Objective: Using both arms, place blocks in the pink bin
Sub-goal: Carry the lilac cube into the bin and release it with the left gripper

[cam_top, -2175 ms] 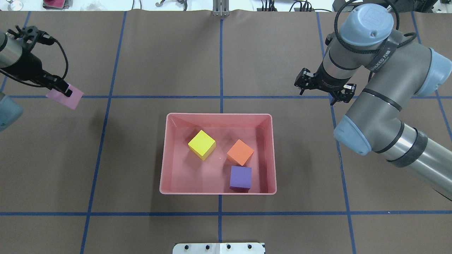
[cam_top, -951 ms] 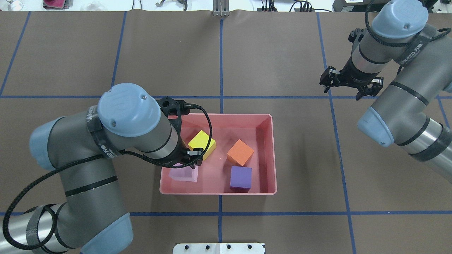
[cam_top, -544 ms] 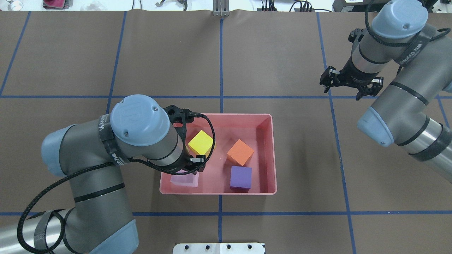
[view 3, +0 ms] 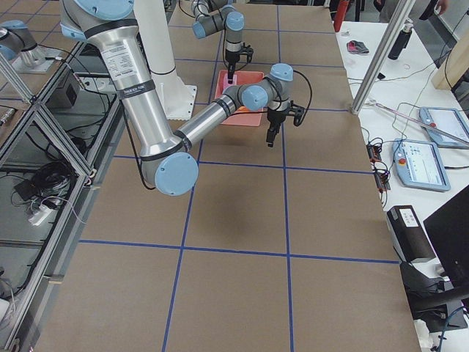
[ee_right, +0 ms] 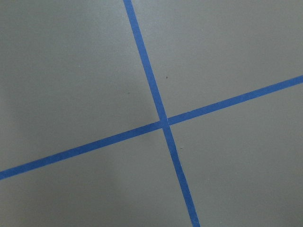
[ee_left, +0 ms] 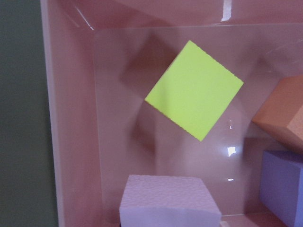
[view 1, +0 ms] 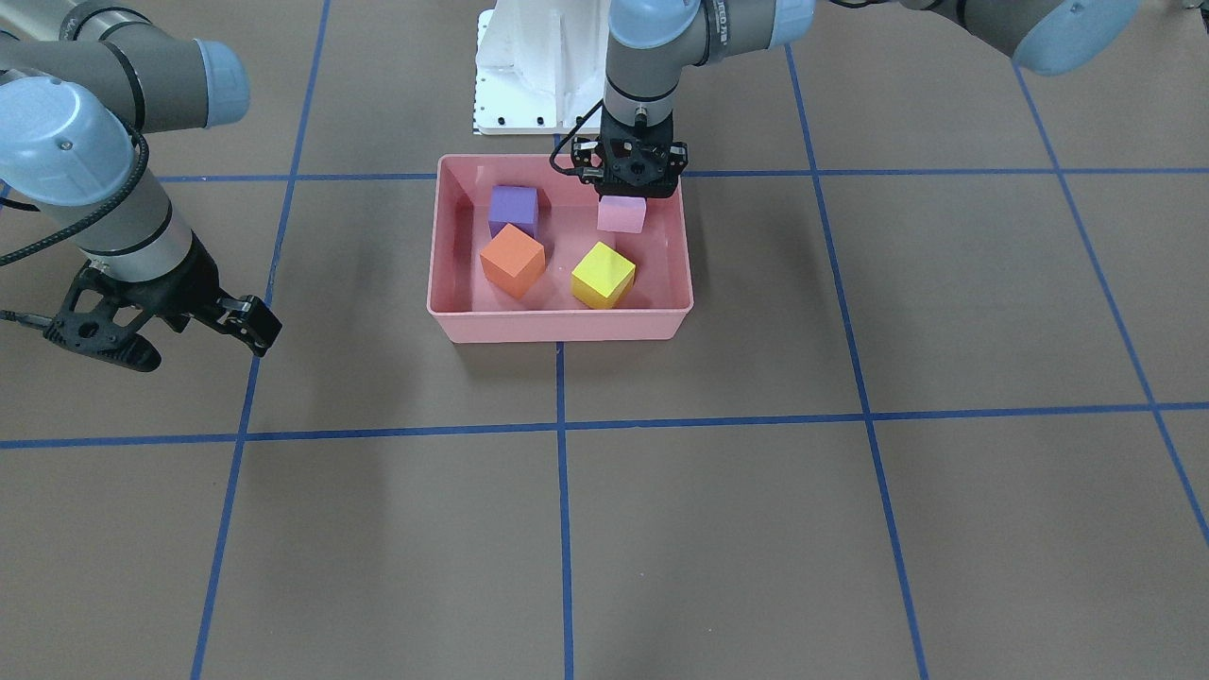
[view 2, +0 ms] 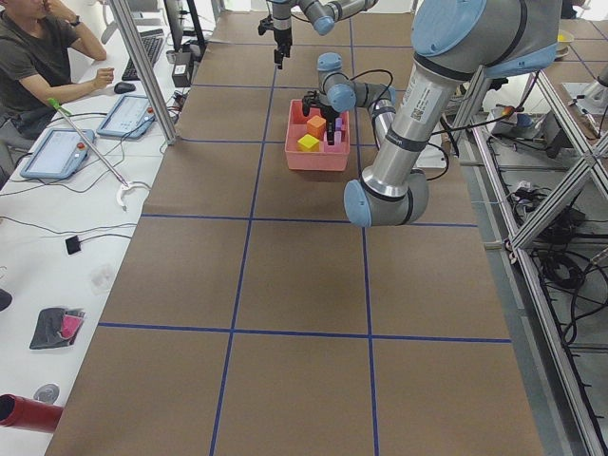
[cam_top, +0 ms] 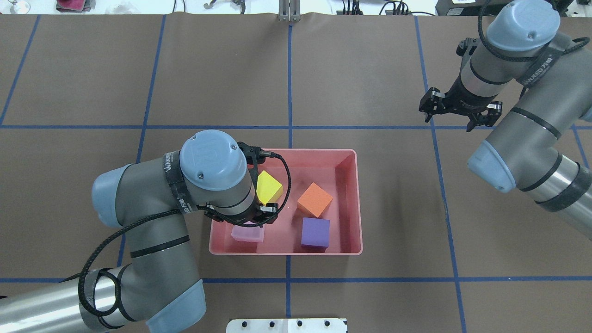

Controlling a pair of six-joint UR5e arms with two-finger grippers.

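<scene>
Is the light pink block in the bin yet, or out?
In: the light pink block is inside the pink bin walls, directly beneath the left pincer.

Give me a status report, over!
Left gripper above pink block inside pink bin; grip unclear. Right gripper open, empty. Purple block, orange block, yellow block already in. Nothing blocking.

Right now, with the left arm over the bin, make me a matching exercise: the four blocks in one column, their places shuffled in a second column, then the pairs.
Column one
1. yellow block
2. orange block
3. purple block
4. light pink block

Column two
A. directly under the left gripper
B. by the pink bin's near wall, on the robot's right side
C. partly hidden by the left arm in the overhead view
D. mid-bin, just beyond the purple block

Pairs: 1-C, 2-D, 3-B, 4-A
</scene>
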